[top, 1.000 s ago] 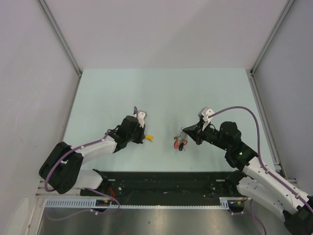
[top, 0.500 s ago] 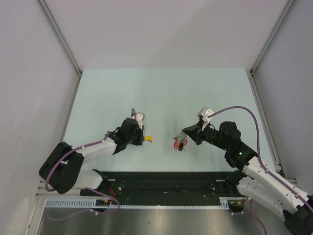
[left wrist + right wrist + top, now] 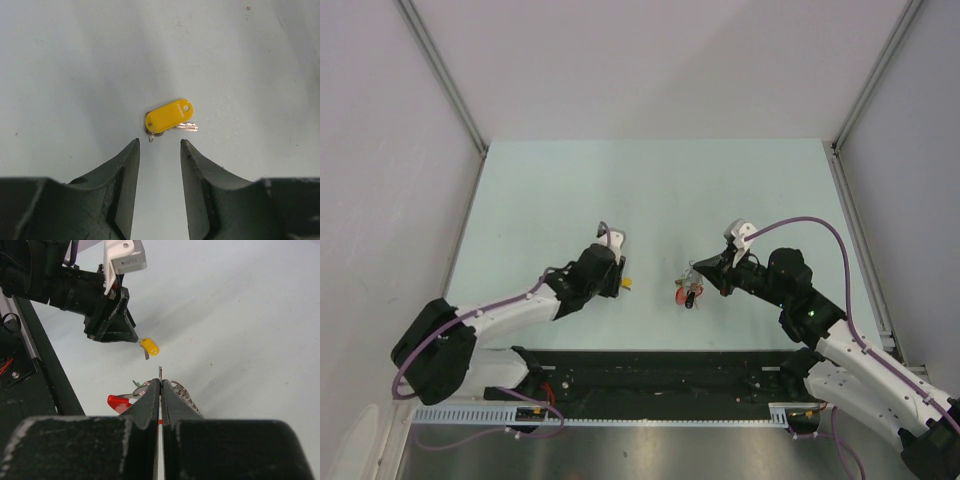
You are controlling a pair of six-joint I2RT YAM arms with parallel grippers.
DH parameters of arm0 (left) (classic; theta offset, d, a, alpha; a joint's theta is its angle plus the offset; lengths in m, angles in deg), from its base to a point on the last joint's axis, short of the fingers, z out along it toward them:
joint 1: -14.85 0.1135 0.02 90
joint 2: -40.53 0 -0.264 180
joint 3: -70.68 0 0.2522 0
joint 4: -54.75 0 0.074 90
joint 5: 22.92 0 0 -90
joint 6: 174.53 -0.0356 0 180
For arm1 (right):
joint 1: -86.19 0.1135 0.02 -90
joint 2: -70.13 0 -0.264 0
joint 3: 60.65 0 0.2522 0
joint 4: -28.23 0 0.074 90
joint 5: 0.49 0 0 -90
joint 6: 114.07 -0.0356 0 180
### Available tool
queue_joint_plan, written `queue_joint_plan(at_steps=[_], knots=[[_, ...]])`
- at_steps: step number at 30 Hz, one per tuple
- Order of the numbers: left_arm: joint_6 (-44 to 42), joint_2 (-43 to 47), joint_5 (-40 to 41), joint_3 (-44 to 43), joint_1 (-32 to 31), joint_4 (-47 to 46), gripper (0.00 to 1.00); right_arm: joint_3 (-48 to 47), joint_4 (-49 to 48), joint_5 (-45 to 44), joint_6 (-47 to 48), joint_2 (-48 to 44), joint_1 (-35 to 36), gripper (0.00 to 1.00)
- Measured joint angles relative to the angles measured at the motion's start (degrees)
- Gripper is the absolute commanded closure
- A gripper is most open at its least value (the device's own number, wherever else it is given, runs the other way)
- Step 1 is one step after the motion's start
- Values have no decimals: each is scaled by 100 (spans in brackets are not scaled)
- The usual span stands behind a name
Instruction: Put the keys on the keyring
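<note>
Lying flat on the counter [image 3: 75, 60], the yellow key [image 3: 169, 116] sits just ahead of the parted, empty left fingers [image 3: 125, 175]; the right fingers [image 3: 145, 412] pinch the keyring [image 3: 119, 401] tight

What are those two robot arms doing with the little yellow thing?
They are working on putting keys on a keyring. The left gripper is open, its fingers just short of the yellow key, which lies flat on the table, not picked up yet. The right gripper is pinched shut on the keyring nearby.
</note>
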Motion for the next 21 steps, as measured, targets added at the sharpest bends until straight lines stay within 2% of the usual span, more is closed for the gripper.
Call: queue_joint_plan(at_steps=[8,21], knots=[[-144,-702,686,-238,-326,245,72,0,2,-2,0,0,4,100],[-291,-1414,866,-800,-485,457,74,0,2,-4,0,0,13,100]])
